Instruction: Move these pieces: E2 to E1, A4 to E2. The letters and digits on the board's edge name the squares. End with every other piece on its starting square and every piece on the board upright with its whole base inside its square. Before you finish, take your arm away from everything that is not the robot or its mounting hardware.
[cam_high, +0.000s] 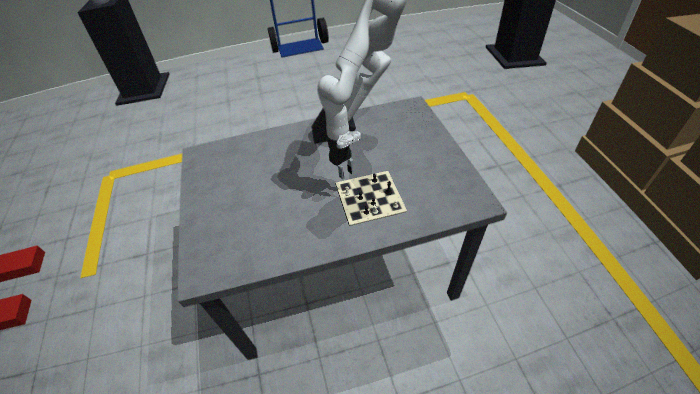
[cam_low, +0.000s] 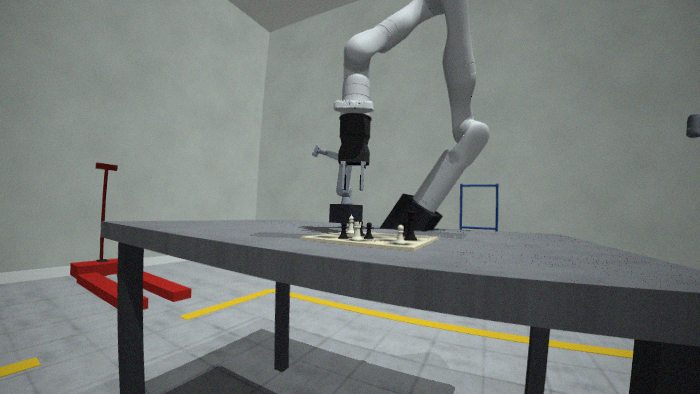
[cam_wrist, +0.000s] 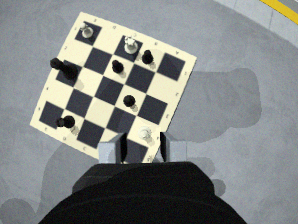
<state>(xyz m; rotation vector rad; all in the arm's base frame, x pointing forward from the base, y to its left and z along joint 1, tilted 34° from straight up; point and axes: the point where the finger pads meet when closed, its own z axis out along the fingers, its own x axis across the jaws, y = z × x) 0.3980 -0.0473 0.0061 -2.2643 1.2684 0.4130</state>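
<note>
A small chessboard (cam_high: 371, 197) lies on the grey table, right of its middle. It carries several black and white pieces. The edge labels are too small to read. My gripper (cam_high: 345, 172) (cam_low: 350, 189) points straight down and hovers above the board's corner nearest the arm base, clear of the pieces. In the wrist view the fingers are partly open and empty, and a white pawn (cam_wrist: 147, 135) stands on the board below, between them. Other pieces there include a tall black piece (cam_wrist: 63, 66), a white piece (cam_wrist: 129, 44) and a black pawn (cam_wrist: 129, 102).
The arm's black base (cam_low: 411, 215) stands on the table behind the board. A white piece (cam_high: 396, 204) stands at the board's right corner. The table edge runs well clear of the board's right side (cam_high: 500, 215).
</note>
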